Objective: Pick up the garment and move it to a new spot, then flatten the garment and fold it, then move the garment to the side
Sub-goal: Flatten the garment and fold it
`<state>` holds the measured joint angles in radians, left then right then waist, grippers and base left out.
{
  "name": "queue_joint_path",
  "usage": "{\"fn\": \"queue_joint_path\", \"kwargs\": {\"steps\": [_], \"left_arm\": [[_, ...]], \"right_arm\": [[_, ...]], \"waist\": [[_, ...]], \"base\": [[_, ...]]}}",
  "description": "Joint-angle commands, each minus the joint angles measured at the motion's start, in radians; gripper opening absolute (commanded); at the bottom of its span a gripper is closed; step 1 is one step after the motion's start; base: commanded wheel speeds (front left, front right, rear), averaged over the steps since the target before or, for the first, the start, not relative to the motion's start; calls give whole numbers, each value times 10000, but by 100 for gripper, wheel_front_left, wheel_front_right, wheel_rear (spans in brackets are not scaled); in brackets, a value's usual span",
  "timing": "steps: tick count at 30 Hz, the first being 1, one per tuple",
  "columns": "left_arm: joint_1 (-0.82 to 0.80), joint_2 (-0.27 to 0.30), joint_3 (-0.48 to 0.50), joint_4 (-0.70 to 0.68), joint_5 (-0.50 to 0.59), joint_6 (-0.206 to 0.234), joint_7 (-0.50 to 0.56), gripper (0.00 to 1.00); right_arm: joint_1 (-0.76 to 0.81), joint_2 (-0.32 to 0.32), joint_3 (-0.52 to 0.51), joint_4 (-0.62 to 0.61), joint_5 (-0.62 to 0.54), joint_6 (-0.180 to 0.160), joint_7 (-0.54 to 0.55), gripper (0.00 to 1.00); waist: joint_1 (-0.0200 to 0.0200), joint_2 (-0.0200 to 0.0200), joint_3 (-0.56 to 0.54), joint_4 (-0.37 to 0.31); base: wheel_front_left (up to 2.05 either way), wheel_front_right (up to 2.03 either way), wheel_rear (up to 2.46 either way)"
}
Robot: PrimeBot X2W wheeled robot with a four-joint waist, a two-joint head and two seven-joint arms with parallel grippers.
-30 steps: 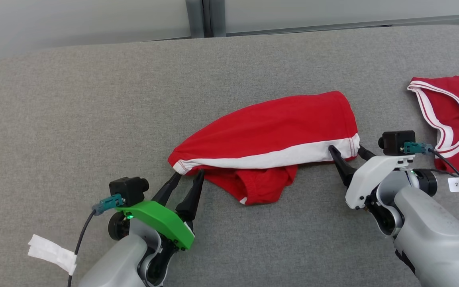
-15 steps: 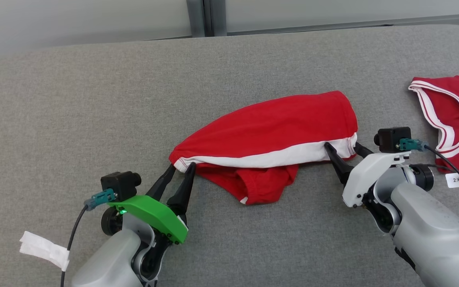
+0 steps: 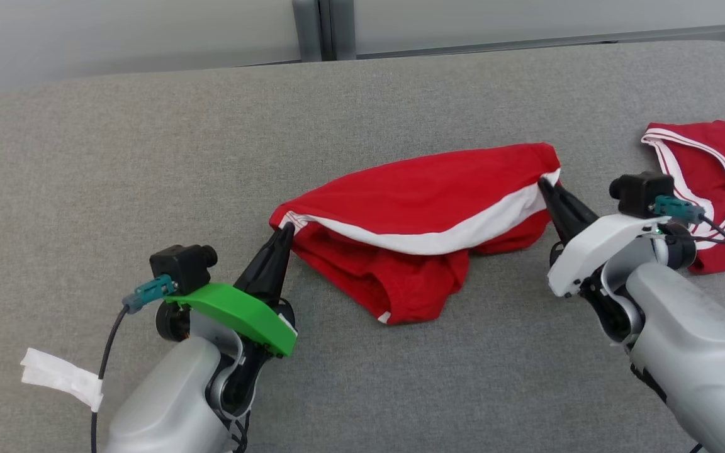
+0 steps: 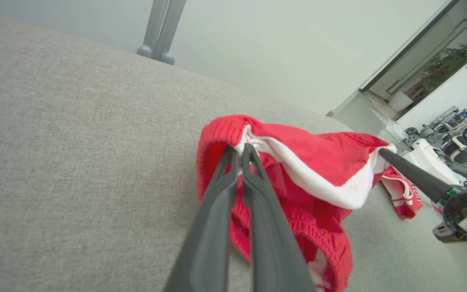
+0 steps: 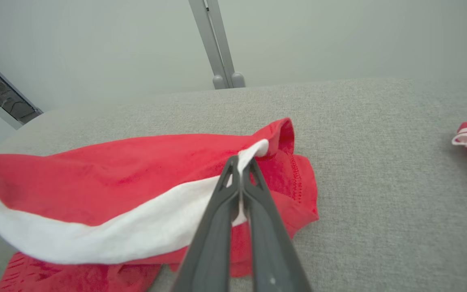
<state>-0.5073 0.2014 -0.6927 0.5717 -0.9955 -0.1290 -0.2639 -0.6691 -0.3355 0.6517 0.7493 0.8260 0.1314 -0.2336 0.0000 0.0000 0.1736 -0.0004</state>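
The garment point(image 3: 419, 195) is a pair of red shorts with a white band, lying across the middle of the grey padded table point(image 3: 148, 157). My left gripper point(image 3: 286, 228) is shut on the white band's left corner, and my right gripper point(image 3: 545, 184) is shut on its right corner. Between them the band hangs lifted in a sagging arc while the red cloth below rests on the table. In the left wrist view my left gripper point(image 4: 242, 149) pinches the garment point(image 4: 318, 162). In the right wrist view my right gripper point(image 5: 241, 162) pinches the garment point(image 5: 116, 178).
A second red garment with white stripes point(image 3: 708, 182) lies at the table's right edge, close behind my right wrist. A white tag point(image 3: 60, 377) hangs on the left arm's cable. The table's far edge meets a pale wall with a grey post point(image 3: 312, 28).
Both grippers went from open to shut on the white band's corners and rose, lifting the band off the table. The right gripper moved up and away from me.
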Motion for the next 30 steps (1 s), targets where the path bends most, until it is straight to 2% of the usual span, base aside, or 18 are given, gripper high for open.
{"fn": "queue_joint_path", "kwargs": {"steps": [1,8,13,15,18,21,23,27,30], "left_arm": [[29,88,202,-288,122,-22,1,0],[-796,461,662,-2004,160,-22,1,0],[-2415,974,467,-2693,-510,-22,356,0],[-3137,1134,571,-2750,-770,-22,632,0],[-4231,1320,869,-2489,-1058,-22,757,0],[-5187,1438,1412,-2130,-884,-21,381,0],[-5685,1261,1856,-2048,-834,-21,132,0],[-6101,958,2931,-2861,-577,-21,-15,0],[-5491,473,3888,-3871,-145,-20,-4,0]], "right_arm": [[-192,-197,-155,-260,1,-17,-154,0],[-561,-852,-1246,-2008,-391,-17,-323,0],[-1401,-820,-2053,-3465,183,-15,-107,0],[-2036,-617,-2289,-3648,403,-15,169,0],[-3138,-203,-2671,-3260,193,-14,204,0],[-4245,333,-3161,-2766,-364,-12,-89,0],[-4853,648,-3670,-2681,-920,-12,-258,0],[-5293,1385,-5366,-3961,-2140,-14,-308,0],[-4802,1822,-6169,-5334,-2905,-14,-308,0]], "waist": [[0,0,-31,-14],[0,0,108,-136],[0,0,734,-506],[0,0,1173,-735],[0,0,1813,-1048],[0,0,2239,-1289],[0,0,2403,-1346],[0,0,2470,-1283],[0,0,2296,-1139]], "base": [[0,0,0],[0,0,0],[0,0,0],[0,0,0],[0,0,0],[0,0,0],[0,0,0],[0,0,0],[0,0,0]]}}
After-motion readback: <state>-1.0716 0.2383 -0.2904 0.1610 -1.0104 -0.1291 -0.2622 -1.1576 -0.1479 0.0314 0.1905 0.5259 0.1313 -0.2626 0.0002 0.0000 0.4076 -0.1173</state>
